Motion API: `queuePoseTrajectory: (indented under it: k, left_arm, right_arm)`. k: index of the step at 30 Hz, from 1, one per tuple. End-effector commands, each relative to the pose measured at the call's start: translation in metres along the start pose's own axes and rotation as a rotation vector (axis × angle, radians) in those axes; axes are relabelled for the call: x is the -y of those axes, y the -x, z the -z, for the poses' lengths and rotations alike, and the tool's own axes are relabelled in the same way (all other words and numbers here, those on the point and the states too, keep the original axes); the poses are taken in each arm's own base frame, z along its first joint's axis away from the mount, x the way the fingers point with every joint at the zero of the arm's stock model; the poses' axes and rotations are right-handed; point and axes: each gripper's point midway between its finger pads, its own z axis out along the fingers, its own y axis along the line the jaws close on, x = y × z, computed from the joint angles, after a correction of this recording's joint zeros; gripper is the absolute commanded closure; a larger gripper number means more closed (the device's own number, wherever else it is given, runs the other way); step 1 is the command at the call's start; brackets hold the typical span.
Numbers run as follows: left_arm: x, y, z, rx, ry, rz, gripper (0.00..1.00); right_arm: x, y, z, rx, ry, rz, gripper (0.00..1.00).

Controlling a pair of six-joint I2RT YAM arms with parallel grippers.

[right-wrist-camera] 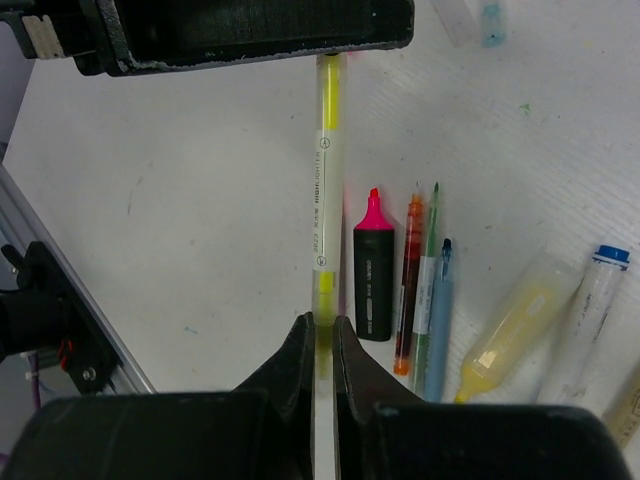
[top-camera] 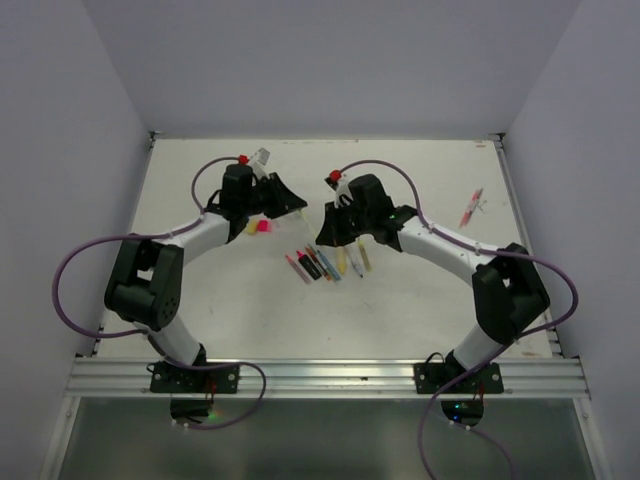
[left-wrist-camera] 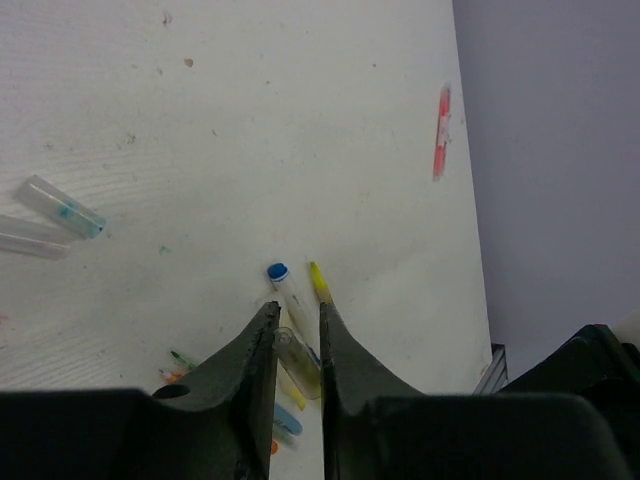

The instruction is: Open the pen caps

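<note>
Bright, even, diffuse light, faint soft shadows, overhead view slightly soft, wrist views sharper

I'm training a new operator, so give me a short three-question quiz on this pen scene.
1. True or false: the right pincer is shut on the yellow pen.
2. What colour is the bare tip of the black highlighter? A green, B pink, C blue.
3. What is closing on the yellow pen's far end?

Key: 1 true; 2 B; 3 the left pincer.
</note>
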Motion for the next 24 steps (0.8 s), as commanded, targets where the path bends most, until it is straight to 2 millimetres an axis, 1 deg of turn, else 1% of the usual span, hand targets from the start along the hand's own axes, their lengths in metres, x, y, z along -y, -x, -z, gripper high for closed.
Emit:
queuePoseTrajectory:
  k: [1, 2, 3, 5, 6, 8, 9, 11, 13, 15, 17, 18, 22, 24]
  left_arm:
    - [0.022, 0.015, 0.001, 0.031, -0.062, -0.040, 0.82]
    - [0.021, 0.014, 0.001, 0.030, -0.058, -0.041, 0.87]
    - [0.020, 0.014, 0.000, 0.028, -0.055, -0.043, 1.00]
    - [0.018, 0.012, 0.001, 0.022, -0.047, -0.045, 1.00]
    - [0.017, 0.010, 0.001, 0.019, -0.044, -0.039, 1.00]
    - [0.018, 0.008, 0.003, 0.019, -0.052, -0.030, 1.00]
    - [0.018, 0.006, 0.004, 0.017, -0.055, -0.025, 1.00]
    - [0.021, 0.006, 0.005, 0.019, -0.068, -0.024, 1.00]
    - [0.023, 0.006, 0.008, 0.019, -0.073, -0.021, 1.00]
    - [0.024, 0.005, 0.010, 0.021, -0.075, -0.018, 1.00]
    - [0.026, 0.006, 0.012, 0.027, -0.078, -0.014, 1.00]
    - [0.027, 0.006, 0.013, 0.029, -0.080, -0.013, 1.00]
    - [0.031, 0.007, 0.015, 0.035, -0.094, -0.004, 1.00]
    - [0.034, 0.007, 0.017, 0.040, -0.106, 0.006, 1.00]
  right_arm:
    - [-0.012, 0.018, 0.002, 0.036, 0.028, 0.045, 1.00]
    - [-0.009, 0.017, 0.002, 0.035, 0.016, 0.046, 1.00]
    - [-0.009, 0.016, 0.002, 0.034, 0.013, 0.054, 1.00]
    - [-0.008, 0.016, 0.002, 0.031, 0.005, 0.061, 1.00]
    - [-0.007, 0.017, 0.001, 0.032, 0.004, 0.065, 0.96]
    - [-0.008, 0.020, 0.000, 0.034, 0.007, 0.070, 0.86]
    - [-0.009, 0.022, -0.001, 0.036, 0.007, 0.073, 0.79]
    - [-0.008, 0.026, -0.005, 0.041, 0.005, 0.074, 0.76]
    - [-0.008, 0.030, -0.010, 0.043, 0.008, 0.071, 0.71]
    - [-0.010, 0.033, -0.013, 0.045, 0.018, 0.065, 0.67]
    - [-0.011, 0.035, -0.018, 0.045, 0.025, 0.060, 0.67]
    - [-0.011, 0.035, -0.020, 0.046, 0.028, 0.054, 0.63]
    - [-0.014, 0.036, -0.027, 0.048, 0.042, 0.050, 0.63]
    - [-0.012, 0.031, -0.033, 0.032, 0.041, 0.041, 0.63]
